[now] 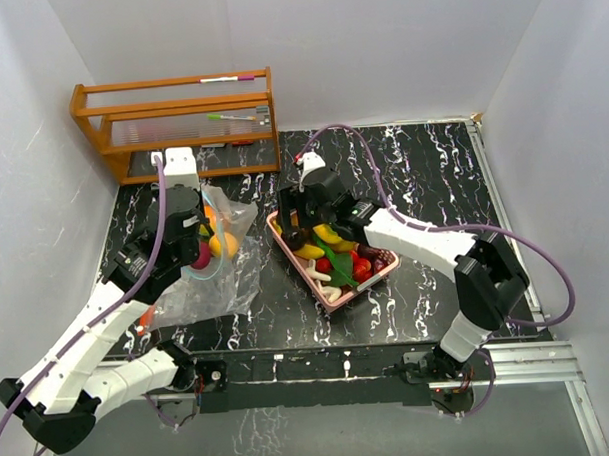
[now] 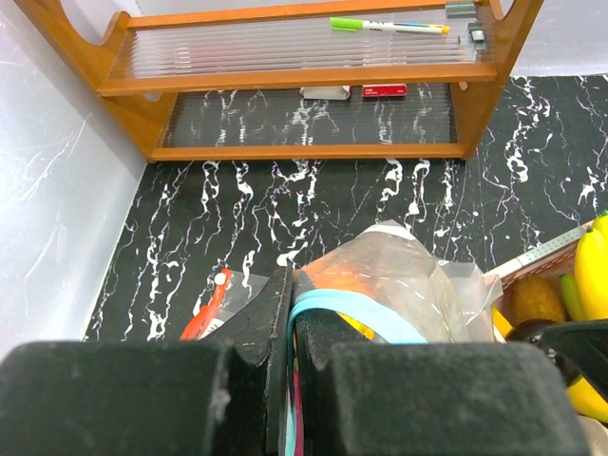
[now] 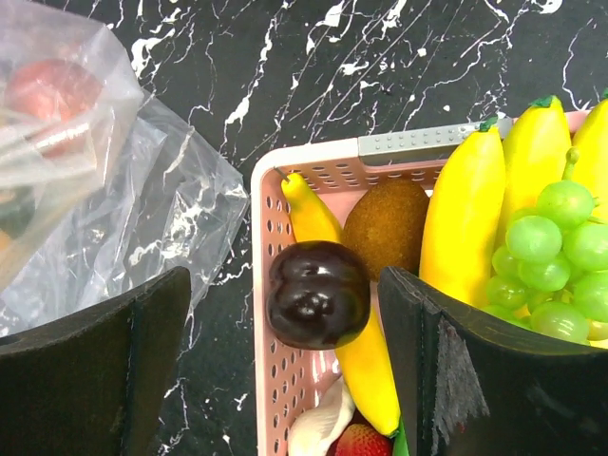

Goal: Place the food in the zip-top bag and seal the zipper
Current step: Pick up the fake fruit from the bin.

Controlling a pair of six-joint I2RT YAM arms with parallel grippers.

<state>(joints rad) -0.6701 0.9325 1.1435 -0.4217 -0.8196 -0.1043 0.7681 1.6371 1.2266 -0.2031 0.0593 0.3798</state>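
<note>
The right gripper [image 3: 285, 318] is hanging with its jaws spread wide astride a dark plum [image 3: 316, 294] lying in the pink tray [image 3: 313, 161], the clear bag [image 3: 142, 199] sitting just left.

Robotics lab test cell. White panel walls [image 1: 378, 45] enclose a black, white-veined marble-pattern worktop [image 1: 423, 184]; white-and-black left robot arm [image 1: 78, 341] and right robot arm [image 1: 425, 242] bolted at a silver metal rail [image 1: 539, 352]; orange wooden three-tier rack [image 1: 159, 86] behind.

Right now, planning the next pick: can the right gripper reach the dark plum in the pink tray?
Probably yes: the right gripper hangs open over the dark plum, which lies uncovered, though one finger sits outside the wall of the pink tray.
</note>
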